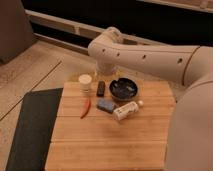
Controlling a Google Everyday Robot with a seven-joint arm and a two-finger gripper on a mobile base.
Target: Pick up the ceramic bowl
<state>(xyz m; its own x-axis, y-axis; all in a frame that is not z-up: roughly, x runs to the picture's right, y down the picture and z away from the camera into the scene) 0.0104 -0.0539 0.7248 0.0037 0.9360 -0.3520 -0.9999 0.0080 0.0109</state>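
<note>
ceramic bowl [123, 90] well below gripper [113, 74]

The ceramic bowl [123, 90], round, shallow and glossy near-black with a bluish-grey inside, sits upright on the bench [100, 145] close to its far edge, slightly right of the middle, the gripper [116, 76] high up, well clear of it.

- A dark bowl [123, 90] is set at the far side of a wooden table [110, 145].
- A cream cup [85, 81], a blue-grey block [105, 105] and a white bottle [126, 110] are laid nearby.
- The gripper is hidden below the white arm [145, 52], beyond the table's far edge.
</note>
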